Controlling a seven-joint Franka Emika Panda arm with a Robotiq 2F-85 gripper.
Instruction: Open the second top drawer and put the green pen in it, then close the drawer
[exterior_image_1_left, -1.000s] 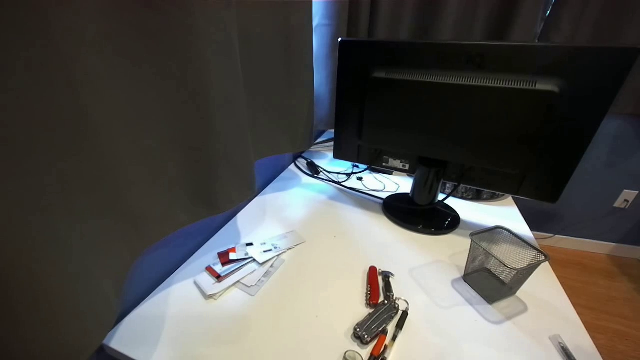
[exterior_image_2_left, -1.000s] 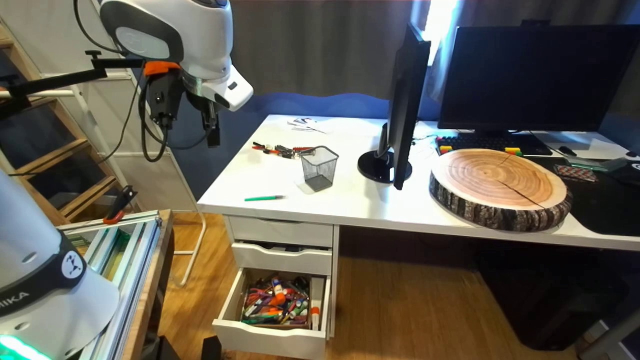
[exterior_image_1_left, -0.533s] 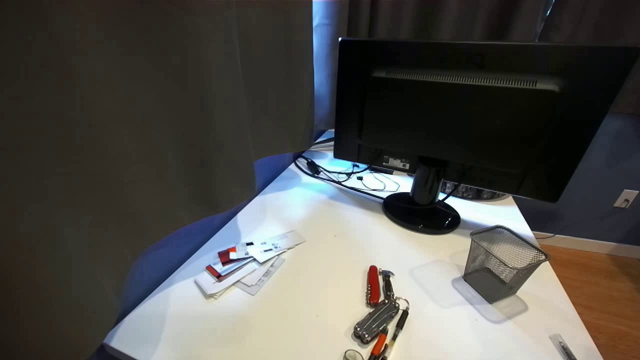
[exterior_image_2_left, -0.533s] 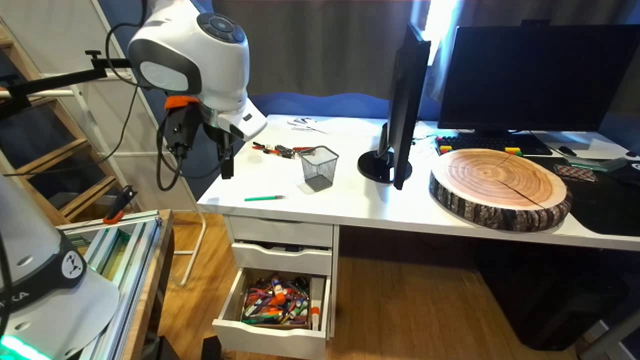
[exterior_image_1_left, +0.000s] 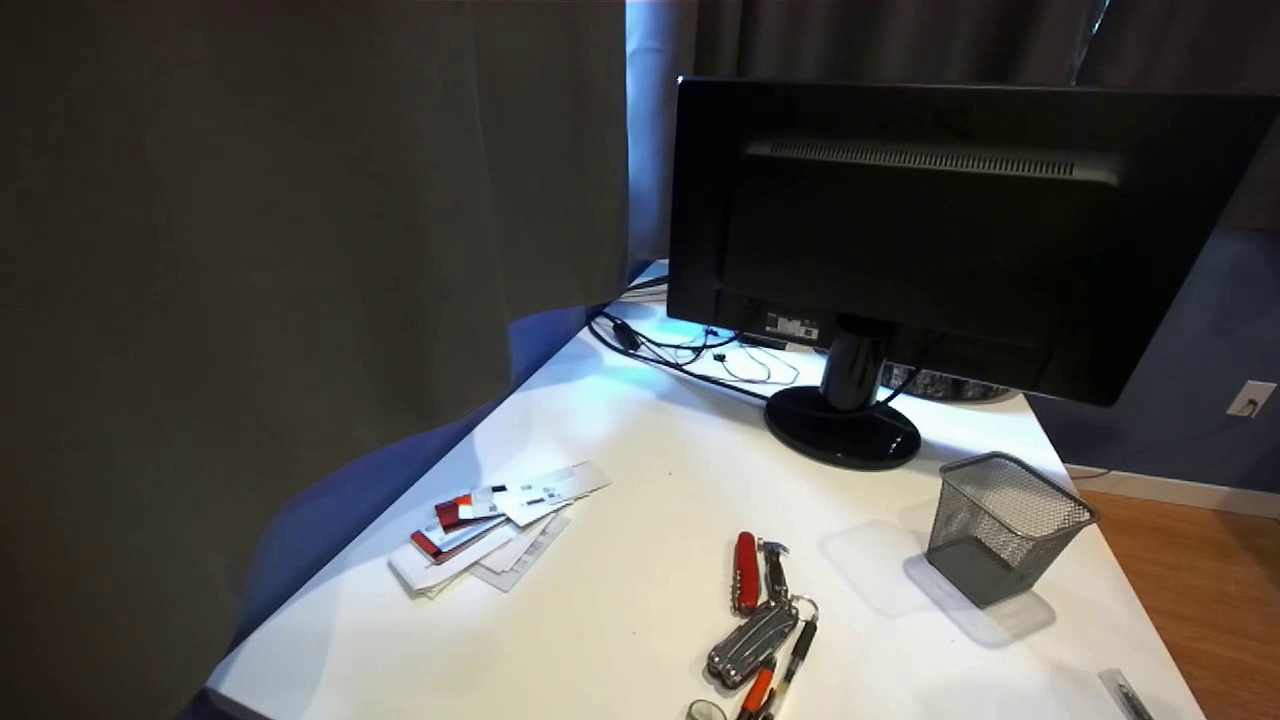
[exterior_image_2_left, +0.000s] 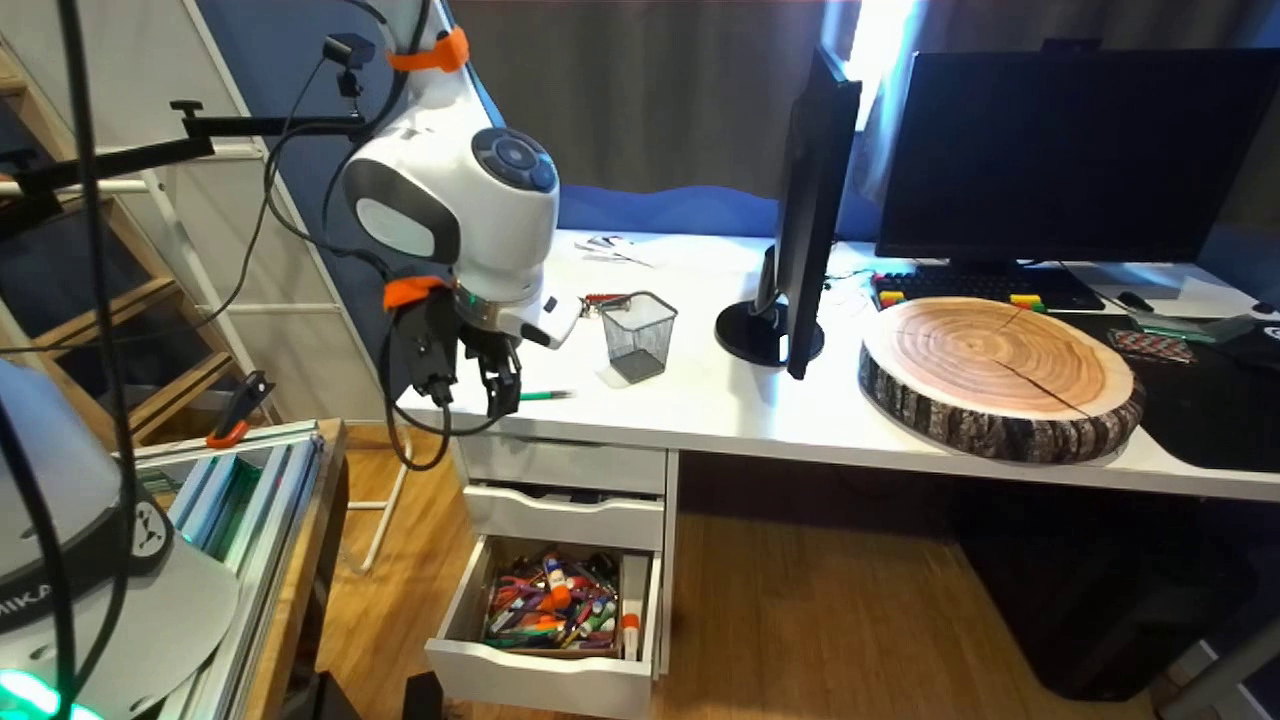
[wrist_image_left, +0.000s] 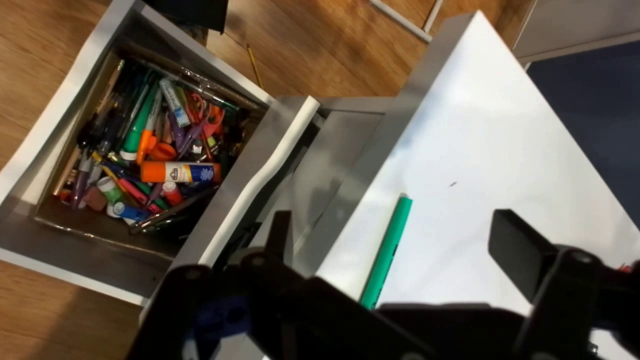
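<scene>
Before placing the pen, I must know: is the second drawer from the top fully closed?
No, in an exterior view the second drawer stands a little open, its dark inside showing.

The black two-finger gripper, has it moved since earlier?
Yes: in an exterior view, the gripper moved down and rightward, toward the slim green pen on the white desk.

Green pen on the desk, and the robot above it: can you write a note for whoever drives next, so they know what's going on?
Gripper: open, holding nothing; the wrist view shows the green pen between its jaws.
Pen: lying on the desk, near the edge.
Second drawer from the top: open a little.
Bottom drawer: wide open, but not the one we want.
Done: second drawer partly open.
Left: grip the pen, probably widen the second drawer's gap, put the pen in, shut that drawer.
</scene>
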